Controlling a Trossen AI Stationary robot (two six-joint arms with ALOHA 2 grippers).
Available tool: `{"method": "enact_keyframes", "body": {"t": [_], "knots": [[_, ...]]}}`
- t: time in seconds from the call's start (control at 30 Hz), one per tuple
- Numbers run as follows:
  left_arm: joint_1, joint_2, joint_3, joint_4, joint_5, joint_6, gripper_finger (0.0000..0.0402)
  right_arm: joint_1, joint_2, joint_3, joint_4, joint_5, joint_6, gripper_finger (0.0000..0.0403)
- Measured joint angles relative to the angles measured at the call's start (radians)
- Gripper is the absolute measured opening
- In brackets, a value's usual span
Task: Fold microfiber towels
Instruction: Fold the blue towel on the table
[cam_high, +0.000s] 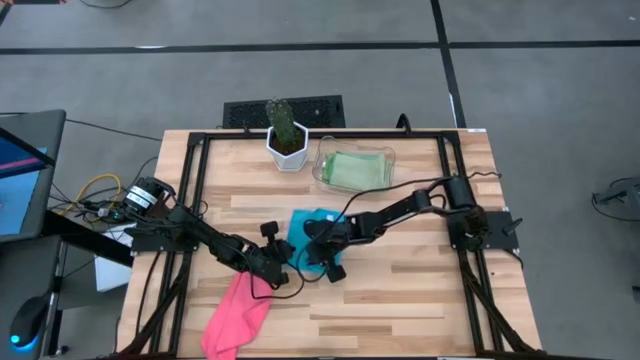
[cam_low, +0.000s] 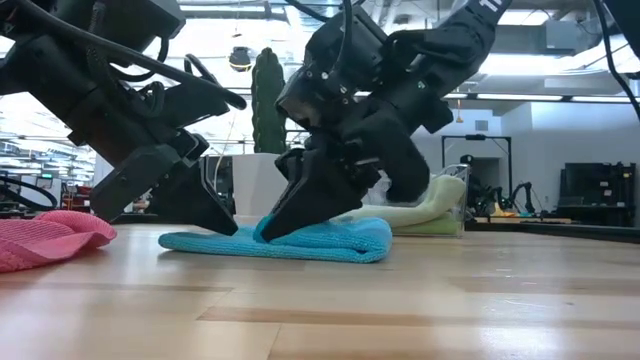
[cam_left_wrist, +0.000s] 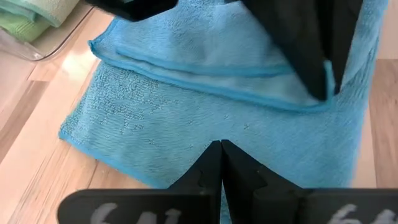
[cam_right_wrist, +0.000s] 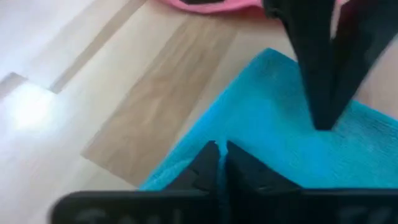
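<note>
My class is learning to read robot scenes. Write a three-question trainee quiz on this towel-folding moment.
1. True or false: the left gripper is shut.
2. The turquoise towel lies: A) inside the clear tray B) on the table C) under the cactus pot
3. Fill in: the right gripper presses onto the ___ towel, not the pink towel.

Key: 1 true; 2 B; 3 turquoise.

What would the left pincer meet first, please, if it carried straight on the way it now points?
The blue towel: the shut left pincer tilts down at it, seemingly already touching its edge, with the right pincer just beyond.
</note>
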Motion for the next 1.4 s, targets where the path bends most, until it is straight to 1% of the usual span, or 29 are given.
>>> {"method": "enact_keyframes", "body": {"t": [0.03, 0.1, 0.17, 0.23, 0.3, 0.37, 0.43, 0.53, 0.6, 0.7, 0.73, 0.8, 0.87, 0.93, 1.07, 1.23, 1.4], "knots": [[0.000, 0.000, 0.000, -0.001, 0.000, 0.000, 0.0000, 0.005, -0.004, 0.000, -0.020, 0.000, 0.000, 0.0021], [0.000, 0.000, 0.000, 0.000, 0.000, 0.000, 0.0000, 0.016, -0.021, 0.000, -0.071, 0.000, 0.001, 0.0013], [0.000, 0.000, 0.000, 0.000, 0.000, 0.000, 0.0000, 0.031, -0.029, 0.002, -0.087, 0.001, 0.020, 0.0020], [0.000, 0.000, 0.000, -0.001, -0.001, 0.000, 0.0000, 0.043, -0.053, -0.007, -0.141, 0.004, 0.045, 0.0032], [0.000, 0.000, 0.000, -0.002, -0.001, 0.000, 0.0000, 0.055, -0.063, -0.009, -0.131, 0.016, 0.060, 0.0037], [0.000, 0.000, 0.000, -0.002, -0.001, 0.000, 0.0000, 0.068, -0.089, -0.026, -0.175, 0.048, 0.063, 0.0031], [0.000, 0.000, 0.000, 0.000, -0.001, 0.000, 0.0000, 0.079, -0.099, -0.028, -0.183, 0.077, 0.062, 0.0021], [0.000, 0.000, 0.000, 0.013, -0.003, 0.001, 0.0000, 0.092, -0.127, -0.034, -0.231, 0.086, 0.068, 0.0011], [0.000, 0.000, 0.000, 0.016, -0.001, 0.001, 0.0000, 0.100, -0.134, -0.032, -0.264, 0.092, 0.086, 0.0011], [0.000, -0.003, 0.004, 0.045, -0.014, -0.015, 0.0000, 0.112, -0.137, -0.034, -0.301, 0.133, 0.104, 0.0023], [0.000, -0.014, 0.012, 0.057, -0.006, -0.009, 0.0000, 0.116, -0.138, -0.034, -0.304, 0.146, 0.108, 0.0027], [-0.003, -0.049, 0.040, 0.128, 0.055, 0.040, 0.0000, 0.123, -0.138, -0.034, -0.305, 0.164, 0.111, 0.0031], [-0.013, -0.063, 0.055, 0.234, 0.119, 0.103, 0.0000, 0.127, -0.138, -0.034, -0.305, 0.164, 0.111, 0.0027], [-0.018, -0.057, 0.052, 0.278, 0.154, 0.144, 0.0000, 0.129, -0.138, -0.034, -0.305, 0.165, 0.107, 0.0018], [-0.001, 0.008, 0.051, 0.265, 0.161, 0.099, 0.0000, 0.128, -0.138, -0.034, -0.314, 0.165, 0.109, 0.0013], [0.010, 0.109, 0.051, 0.257, 0.194, 0.042, 0.0000, 0.130, -0.138, -0.034, -0.367, 0.165, 0.151, 0.0028], [0.013, 0.159, 0.054, 0.282, 0.186, -0.006, 0.0000, 0.142, -0.152, -0.032, -0.424, 0.189, 0.167, 0.0014]]}}
